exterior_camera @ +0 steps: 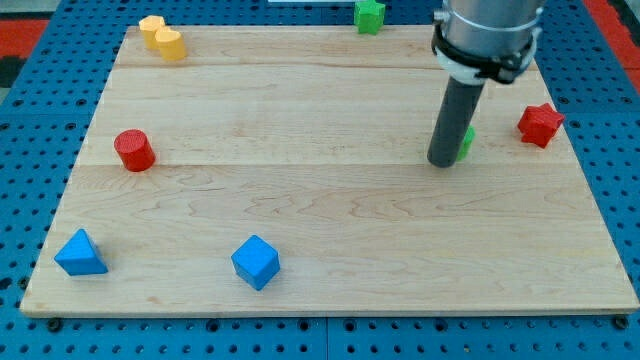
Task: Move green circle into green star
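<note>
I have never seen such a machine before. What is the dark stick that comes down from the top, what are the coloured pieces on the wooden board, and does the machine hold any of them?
The stick is the end of a robot arm. It has no hand; it only pushes pieces with my tip, which slides on the wooden board. There is one picture, from one camera looking down at the board at an angle.

On the board lie small blocks: a yellow hexagon and a yellow heart at the view's top left, a green star at the top edge, a red star at the right, a red cylinder at the left, and a blue triangle and blue cube near the bottom.

Nothing is held. The green circle is mostly hidden behind the rod, right beside my tip.
</note>
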Tool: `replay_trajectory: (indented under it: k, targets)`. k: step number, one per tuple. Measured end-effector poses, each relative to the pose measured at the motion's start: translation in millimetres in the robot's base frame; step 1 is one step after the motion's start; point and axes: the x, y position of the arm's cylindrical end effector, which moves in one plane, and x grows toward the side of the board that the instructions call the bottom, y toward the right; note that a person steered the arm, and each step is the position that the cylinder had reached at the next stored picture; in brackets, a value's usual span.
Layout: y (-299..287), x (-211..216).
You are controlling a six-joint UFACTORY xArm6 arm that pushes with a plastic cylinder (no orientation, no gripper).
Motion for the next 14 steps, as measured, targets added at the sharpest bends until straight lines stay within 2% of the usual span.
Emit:
replay_trajectory:
  k: [1,2,3,5,7,9,10,11,12,14]
  targets:
    - [52,-34]
    - [66,-9]
    - [101,-10]
    - [40,-52]
    - [74,-27]
    - [69,-89]
    - [66,-144]
    - [56,-156]
    - [98,-163]
    - [14,-182]
